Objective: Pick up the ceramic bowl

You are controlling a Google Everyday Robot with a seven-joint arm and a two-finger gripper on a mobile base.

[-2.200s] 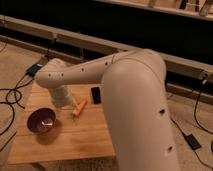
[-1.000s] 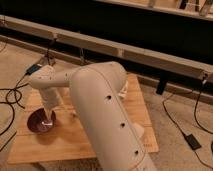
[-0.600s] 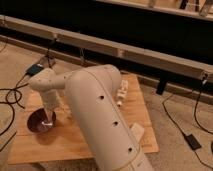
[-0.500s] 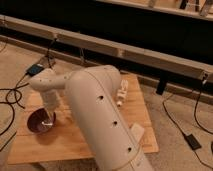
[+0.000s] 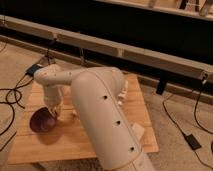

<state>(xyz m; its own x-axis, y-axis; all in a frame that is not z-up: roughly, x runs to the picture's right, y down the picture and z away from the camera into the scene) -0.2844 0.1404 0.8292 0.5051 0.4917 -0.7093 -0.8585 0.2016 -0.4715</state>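
Observation:
The ceramic bowl [image 5: 41,122] is dark maroon, round and shallow, and sits on the left part of the wooden table [image 5: 60,146]. My gripper [image 5: 52,111] hangs at the end of the white arm [image 5: 95,105], down at the bowl's right rim, touching or nearly touching it. The big arm link crosses the middle of the table and hides what lies behind it, including the small orange thing.
A whitish object [image 5: 122,93] shows on the table just right of the arm. Cables [image 5: 11,96] and a dark box [image 5: 35,69] lie on the floor at the left. A cable with an adapter [image 5: 192,142] lies at the right. A long rail [image 5: 125,50] runs behind the table.
The arm has swung left across the table and lowered the gripper to the bowl's right rim. In the last half second the gripper has moved a little and closed. The bowl has tipped and shifted slightly to the right.

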